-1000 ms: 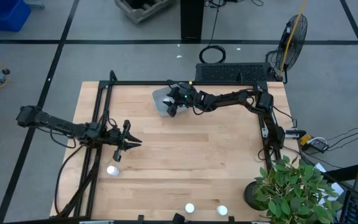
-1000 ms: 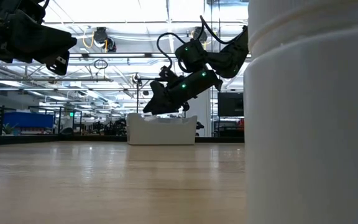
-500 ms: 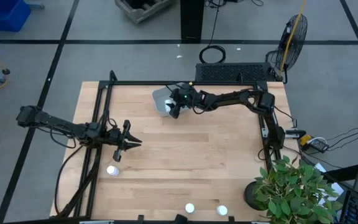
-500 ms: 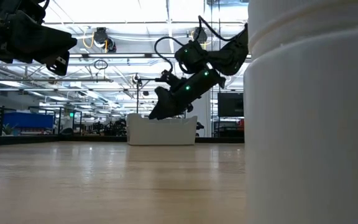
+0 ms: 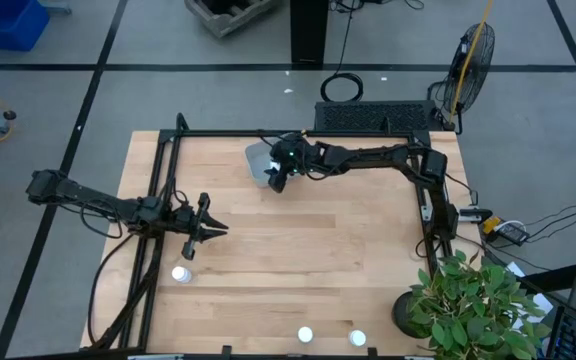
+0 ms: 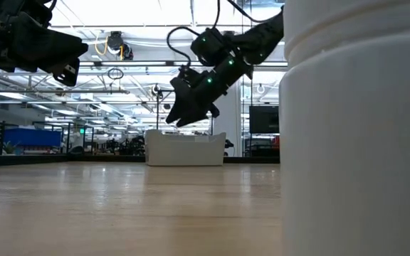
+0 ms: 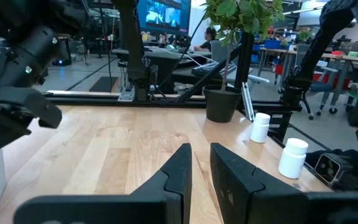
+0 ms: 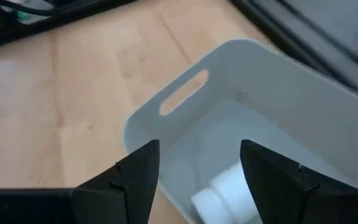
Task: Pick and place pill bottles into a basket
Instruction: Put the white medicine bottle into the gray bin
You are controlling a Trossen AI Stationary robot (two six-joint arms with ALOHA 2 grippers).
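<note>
Now, right pincer [image 8: 194,165]: apart, empty, above basket [image 8: 229,74]
Left pincer [image 7: 199,163]: together, well away from basket
Risk: swinging out low could clip basket's rim, shifting it with pill bottle [image 8: 225,193] inside

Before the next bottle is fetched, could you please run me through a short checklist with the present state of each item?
1. Right gripper empty, with its jaws apart: ok; it hangs over the basket.
2. Dropped pill bottle inside the basket: ok; it lies on its side on the basket floor.
3. Right gripper above the basket rim: ok in the low view.
4. Bottles left on the table: ok; three stand there, two near the front edge at the middle and one farther back at the left.
5. Left gripper out of the way: ok; it waits shut at the left, holding nothing.
6. Total number of bottles in the basket: cannot tell.
</note>
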